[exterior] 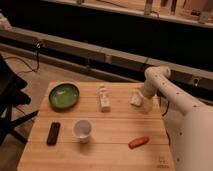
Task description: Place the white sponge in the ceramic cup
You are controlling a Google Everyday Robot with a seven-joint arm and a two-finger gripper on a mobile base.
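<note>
The white sponge [135, 99] is a small off-white pad on the wooden table [115, 125], at its far right. My gripper [143, 101] is low over the table, right against the sponge's right side, at the end of the white arm [159, 79]. I cannot tell whether it touches the sponge. The ceramic cup [82, 130] stands upright near the table's front, left of centre, well away from the gripper. It looks empty.
A wide green bowl [64, 96] sits at the far left. A white bottle-shaped object [104, 97] lies at the far centre. A black flat object [53, 133] lies left of the cup. A red object [138, 142] lies at the front right. My white body fills the right edge.
</note>
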